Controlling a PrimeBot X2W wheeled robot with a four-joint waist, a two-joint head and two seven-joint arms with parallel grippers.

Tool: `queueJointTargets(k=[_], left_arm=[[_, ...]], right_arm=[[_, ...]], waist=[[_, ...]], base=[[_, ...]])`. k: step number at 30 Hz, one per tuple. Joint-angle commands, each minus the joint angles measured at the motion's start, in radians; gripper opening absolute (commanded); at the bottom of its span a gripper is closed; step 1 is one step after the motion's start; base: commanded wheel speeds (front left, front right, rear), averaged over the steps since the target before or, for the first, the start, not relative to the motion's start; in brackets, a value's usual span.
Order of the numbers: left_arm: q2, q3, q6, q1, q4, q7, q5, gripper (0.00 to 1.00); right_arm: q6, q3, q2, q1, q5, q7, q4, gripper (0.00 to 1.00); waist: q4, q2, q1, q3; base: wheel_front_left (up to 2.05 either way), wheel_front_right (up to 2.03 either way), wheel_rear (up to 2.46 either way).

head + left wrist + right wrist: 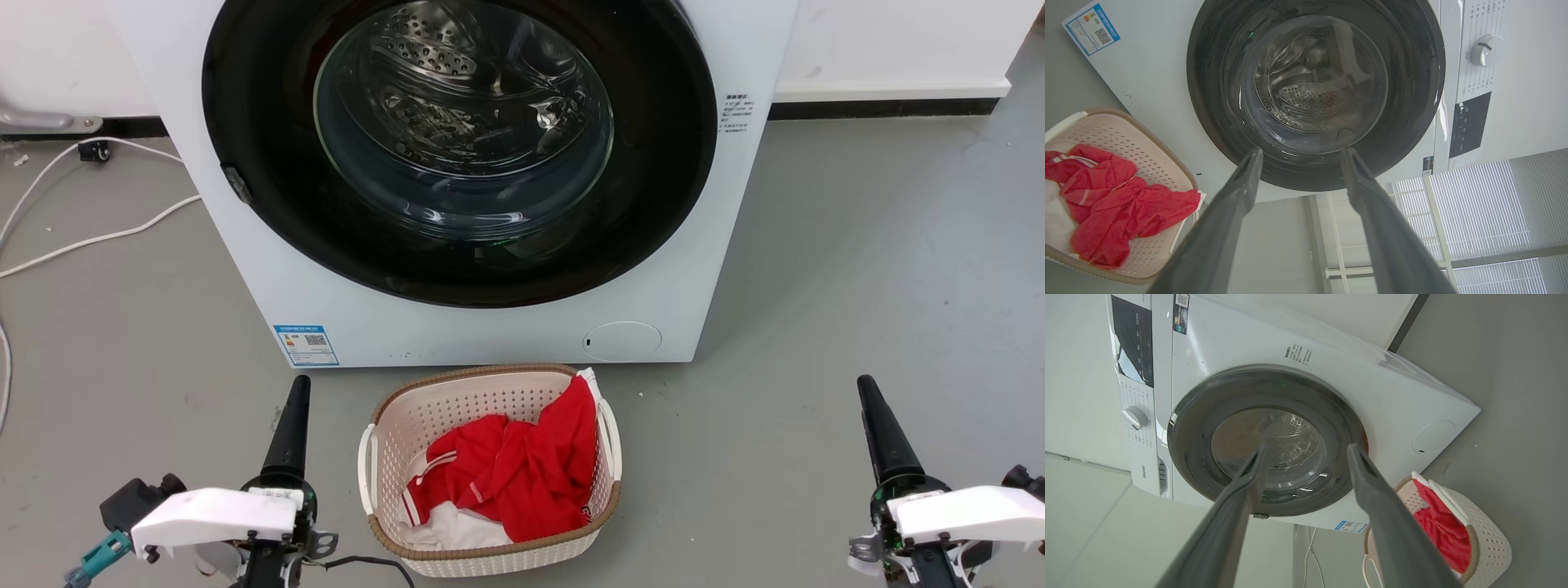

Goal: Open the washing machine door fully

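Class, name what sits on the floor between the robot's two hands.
In the head view, a beige laundry basket holding red clothes sits between the left hand and the right hand.

The door (653, 204) lies shut in the machine (490, 335) front, with open air before it. The basket (457, 408), with clothes (522, 474) in it, stands on the floor (816, 286) just before the machine, under the door's low edge, barring a low middle reach. Bare floor runs on both sides of the basket, where the left gripper (1301, 150) and right gripper (1307, 446) sit, jaws apart. Cables (98, 239) trail over the floor left of the machine.
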Motion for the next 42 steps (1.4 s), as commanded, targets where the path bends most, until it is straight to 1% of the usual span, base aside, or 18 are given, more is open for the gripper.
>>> queueJointTargets(k=[1,7,16,17,31,42], left_arm=[[0.003,-0.004,-0.001,-0.015,-0.031,-0.013,0.062,1.00],[0.003,-0.015,0.002,-0.010,-0.056,-0.037,0.200,1.00],[0.003,-0.040,0.018,-0.001,-0.060,-0.071,0.390,1.00],[0.003,-0.040,0.018,-0.001,-0.060,-0.071,0.390,1.00],[0.004,-0.068,0.039,0.003,-0.056,-0.117,0.626,1.00],[0.006,-0.081,0.046,0.008,-0.067,-0.150,0.772,1.00]], right_arm=[[0.000,0.006,-0.001,-0.009,-0.082,-0.013,-0.033,1.00],[0.000,0.024,0.000,0.007,-0.254,-0.037,-0.060,1.00],[0.000,0.048,0.000,0.014,-0.431,-0.071,-0.066,1.00],[0.000,0.048,0.000,0.014,-0.431,-0.071,-0.066,1.00],[0.000,0.066,0.000,0.009,-0.646,-0.118,-0.056,1.00],[0.000,0.087,0.001,0.016,-0.791,-0.150,-0.062,1.00]], waist=[[0.001,0.0000,0.0000,-0.001],[0.002,0.0000,0.0000,-0.003],[0.002,0.0000,0.0000,-0.007],[0.002,0.0000,0.0000,-0.007],[0.008,0.0000,0.0000,-0.008],[0.012,0.0000,0.0000,-0.010]], base=[[0.00,0.00,0.00],[0.00,0.00,0.00],[0.00,0.00,0.00],[0.00,0.00,0.00],[0.00,0.00,0.00],[0.00,0.00,0.00]])
